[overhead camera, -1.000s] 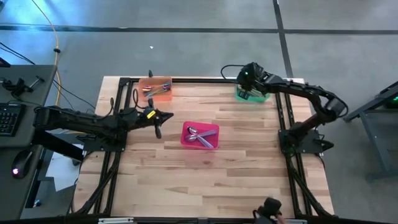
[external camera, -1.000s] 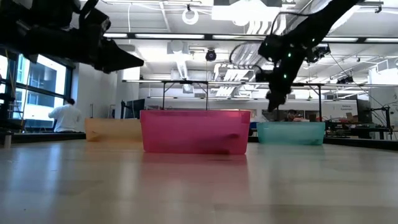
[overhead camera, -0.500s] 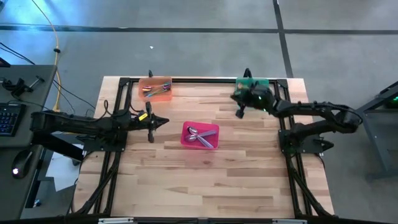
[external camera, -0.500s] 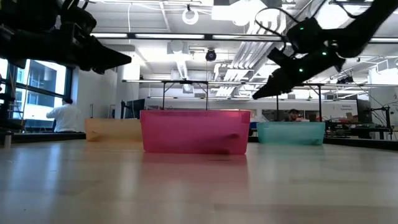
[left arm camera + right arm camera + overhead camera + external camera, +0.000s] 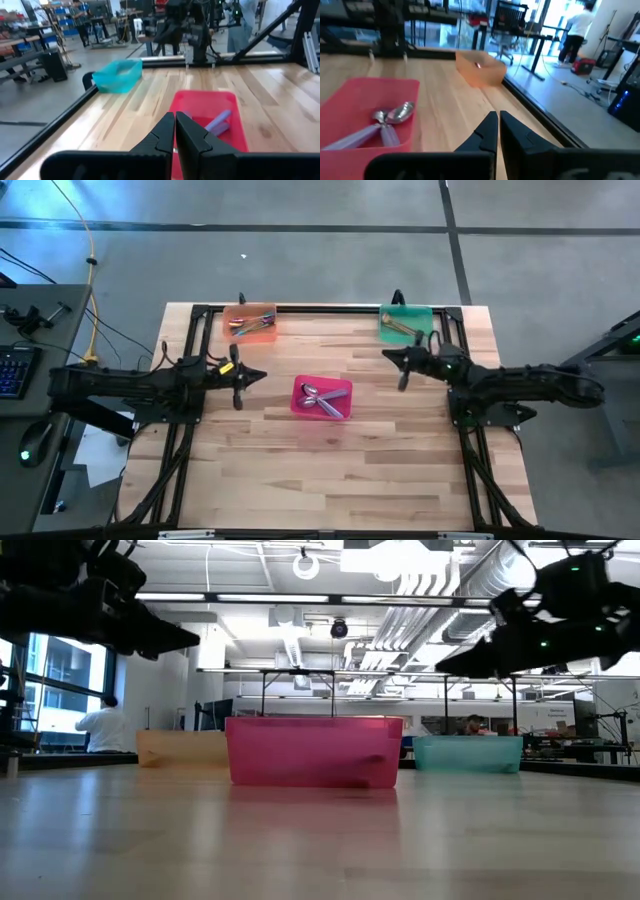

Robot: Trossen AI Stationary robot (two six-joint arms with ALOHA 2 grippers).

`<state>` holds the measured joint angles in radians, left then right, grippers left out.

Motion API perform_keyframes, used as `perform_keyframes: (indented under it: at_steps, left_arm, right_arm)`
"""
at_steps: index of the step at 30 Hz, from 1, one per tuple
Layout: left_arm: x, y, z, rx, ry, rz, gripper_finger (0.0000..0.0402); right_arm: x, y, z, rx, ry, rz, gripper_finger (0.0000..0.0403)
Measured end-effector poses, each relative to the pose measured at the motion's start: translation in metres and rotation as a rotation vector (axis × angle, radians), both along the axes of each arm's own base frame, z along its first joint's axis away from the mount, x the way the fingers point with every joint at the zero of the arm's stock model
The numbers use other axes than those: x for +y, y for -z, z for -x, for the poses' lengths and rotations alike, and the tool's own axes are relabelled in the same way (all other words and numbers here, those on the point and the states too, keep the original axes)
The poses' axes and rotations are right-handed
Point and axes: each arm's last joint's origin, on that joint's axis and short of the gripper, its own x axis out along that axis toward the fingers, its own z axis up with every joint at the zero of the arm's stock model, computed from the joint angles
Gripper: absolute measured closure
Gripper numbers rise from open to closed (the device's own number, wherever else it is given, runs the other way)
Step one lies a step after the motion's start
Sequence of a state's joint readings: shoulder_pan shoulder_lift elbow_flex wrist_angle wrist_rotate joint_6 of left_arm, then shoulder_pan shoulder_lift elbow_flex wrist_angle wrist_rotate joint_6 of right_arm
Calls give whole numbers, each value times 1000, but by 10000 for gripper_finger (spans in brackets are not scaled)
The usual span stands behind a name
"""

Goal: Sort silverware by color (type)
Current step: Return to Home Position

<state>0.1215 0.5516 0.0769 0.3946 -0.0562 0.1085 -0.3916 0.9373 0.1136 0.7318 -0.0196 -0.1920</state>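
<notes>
counter (image 5: 330, 470) | pink bin (image 5: 296, 406) mid-counter, orange bin (image 5: 262, 335) and green bin (image 5: 386, 332) at far edge | left gripper (image 5: 175, 120), right gripper (image 5: 498, 120) flank pink bin, fingers clenched | we see spoons (image 5: 322, 396) in all three bins

You are looking down on a wooden table (image 5: 330, 470) where three bins are sitting. An orange bin (image 5: 262, 336) at the far edge on the left is holding several spoons (image 5: 248, 323), a green bin (image 5: 420, 315) at the far edge on the right is holding gold spoons (image 5: 400, 327), and a pink bin (image 5: 298, 406) mid-table is holding lilac-handled spoons (image 5: 318, 395). The left gripper (image 5: 243, 378) is hovering just left of the pink bin, and the right gripper (image 5: 400, 366) is hanging near the green bin.
</notes>
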Motion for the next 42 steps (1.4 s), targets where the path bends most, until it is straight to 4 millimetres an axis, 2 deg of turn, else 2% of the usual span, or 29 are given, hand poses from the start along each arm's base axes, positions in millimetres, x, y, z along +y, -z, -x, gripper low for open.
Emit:
perform_keyframes:
  at_steps: [5, 7, 12, 16, 21, 31, 42]
  left_arm:
    - [0, 3, 3, 36, 0, 5, 397]
    - [-1, 1, 5, 24, 0, 1, 397]
    - [-1, 9, 12, -32, -11, -5, 397]
    - [-1, 15, 17, 4, -35, 16, 397]
    - [-1, 10, 23, -41, -53, 10, 397]
    - [-3, 5, 40, -123, -47, 1, 397]
    - [-6, 6, 39, -109, 5, 6, 397]
  right_arm:
    - [10, 9, 22, -77, -13, -17, 403]
    - [11, 7, 26, -82, -11, -28, 403]
    - [13, -1, 32, -135, 16, -1, 403]
    - [13, -5, 36, -165, 54, 20, 403]
    - [21, -11, 37, -211, 9, 46, 403]
    - [34, -16, 48, -243, 55, 84, 403]
    - [44, -17, 66, -286, 37, 73, 403]
